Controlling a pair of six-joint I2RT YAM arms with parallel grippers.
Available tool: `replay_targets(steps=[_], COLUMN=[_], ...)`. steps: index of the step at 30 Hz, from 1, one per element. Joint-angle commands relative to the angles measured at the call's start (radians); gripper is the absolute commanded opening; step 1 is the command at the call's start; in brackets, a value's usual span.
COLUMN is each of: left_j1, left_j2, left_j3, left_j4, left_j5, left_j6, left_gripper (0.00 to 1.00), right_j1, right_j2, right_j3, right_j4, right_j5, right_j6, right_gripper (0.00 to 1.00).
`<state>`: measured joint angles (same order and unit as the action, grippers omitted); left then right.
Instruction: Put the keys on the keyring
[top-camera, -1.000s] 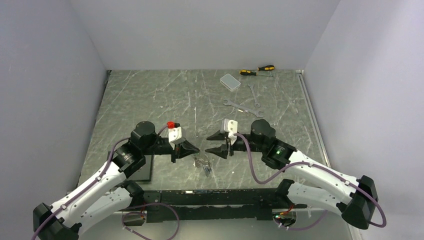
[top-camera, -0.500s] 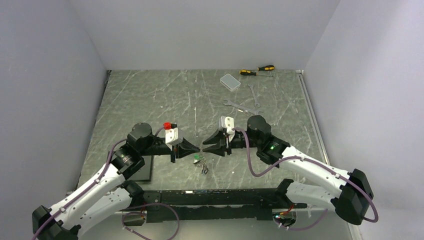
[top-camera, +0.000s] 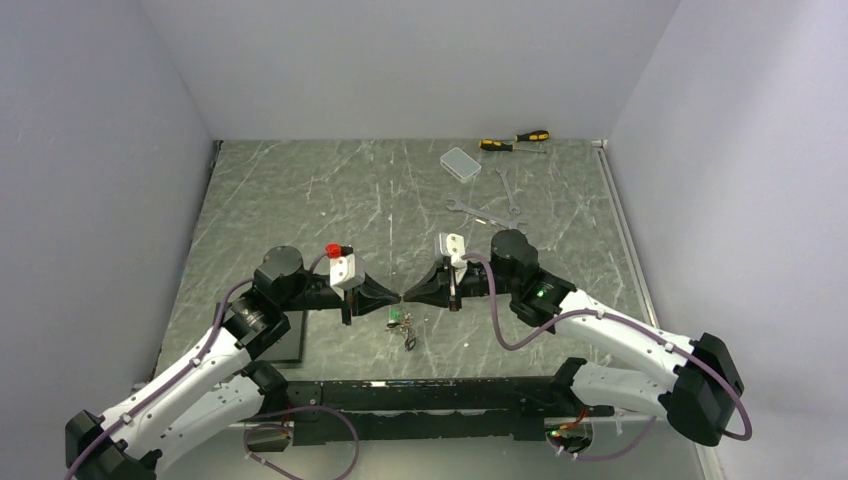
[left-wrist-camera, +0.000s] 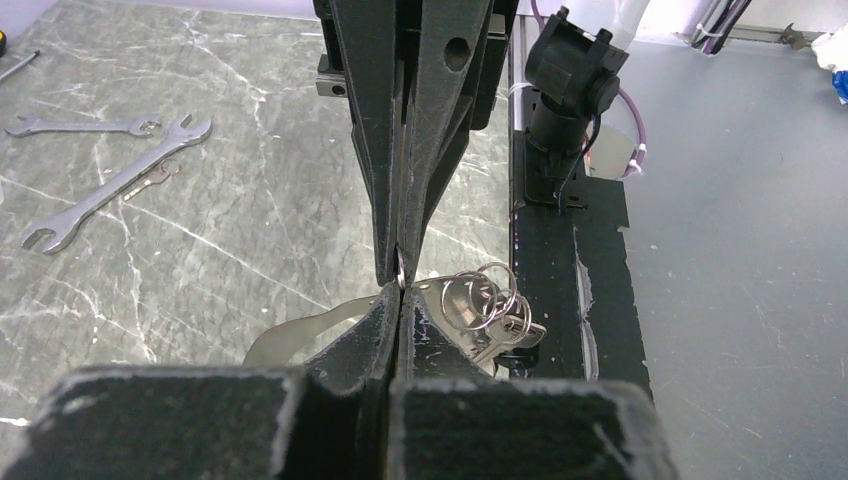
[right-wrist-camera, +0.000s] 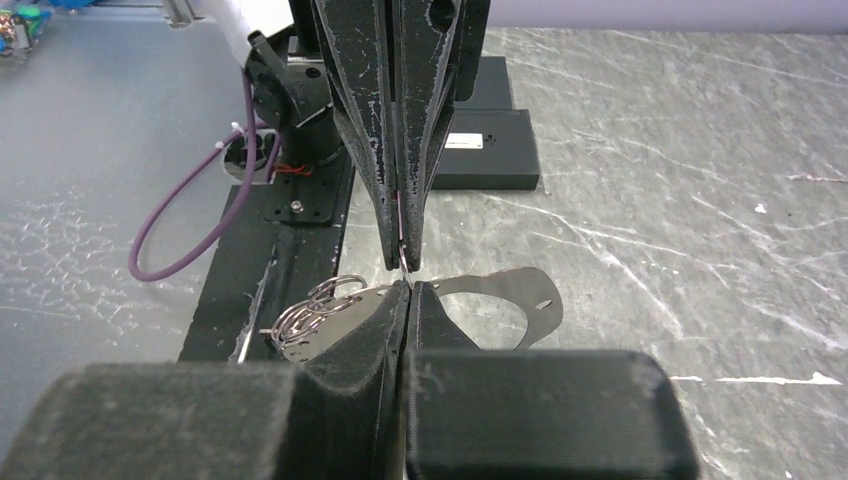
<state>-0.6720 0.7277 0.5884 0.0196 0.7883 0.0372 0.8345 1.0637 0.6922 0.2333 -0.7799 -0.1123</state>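
Note:
My left gripper (top-camera: 396, 297) and right gripper (top-camera: 409, 296) meet tip to tip high over the front of the table. Both are shut on a thin silver wire, the keyring (left-wrist-camera: 400, 268), seen edge-on between the two pairs of tips. In the right wrist view the same wire, the keyring (right-wrist-camera: 402, 255), runs up between the opposing fingers (right-wrist-camera: 360, 130). A bunch of small split rings and silver keys (left-wrist-camera: 500, 325) hangs just below the tips. From above, the keys (top-camera: 404, 328) dangle under the meeting point, one with a green head. A flat silver loop (right-wrist-camera: 520, 290) curves beneath the jaws.
Two long silver wrenches (top-camera: 480, 212) lie at the back right, with a white box (top-camera: 460, 163) and two yellow-and-black screwdrivers (top-camera: 515, 140) beyond them. A black pad (top-camera: 285, 340) sits under the left arm. A black rail (top-camera: 430, 390) runs along the near edge.
The right gripper moved left to the left gripper's tips and went from open to shut on the wire. The left gripper stayed shut; the hanging keys shifted slightly left.

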Motion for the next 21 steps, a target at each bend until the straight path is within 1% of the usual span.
replay_targets(steps=[1, 5, 6, 9, 12, 15, 19, 21], left_j1=[-0.002, -0.002, -0.002, -0.002, -0.003, -0.003, -0.003, -0.003], left_j2=[-0.016, -0.012, -0.011, 0.000, 0.005, 0.014, 0.057, 0.092], left_j3=[0.002, 0.015, 0.025, 0.062, 0.094, 0.141, 0.220, 0.258], left_j4=[0.082, 0.037, 0.000, -0.104, -0.180, -0.282, -0.412, -0.461], left_j5=[0.022, 0.008, 0.005, 0.002, -0.034, -0.064, -0.119, -0.111], left_j6=[-0.017, 0.009, 0.025, 0.079, 0.116, 0.180, 0.249, 0.279], left_gripper=[0.00, 0.00, 0.03, 0.35, 0.54, 0.58, 0.53, 0.49], right_j1=[-0.003, -0.003, -0.003, -0.003, -0.003, -0.003, -0.003, -0.003], right_j2=[-0.007, -0.025, -0.027, -0.028, -0.021, -0.014, -0.007, 0.004], right_j3=[0.032, 0.030, 0.033, 0.052, 0.063, 0.088, 0.122, 0.146], right_j4=[0.041, 0.027, 0.014, -0.042, -0.102, -0.167, -0.253, -0.289], right_j5=[-0.021, -0.008, 0.000, 0.011, 0.024, 0.052, 0.093, 0.097], right_j6=[-0.012, -0.024, -0.032, -0.060, -0.091, -0.124, -0.156, -0.172], right_gripper=[0.00, 0.00, 0.00, 0.00, 0.00, 0.00, 0.00, 0.00])
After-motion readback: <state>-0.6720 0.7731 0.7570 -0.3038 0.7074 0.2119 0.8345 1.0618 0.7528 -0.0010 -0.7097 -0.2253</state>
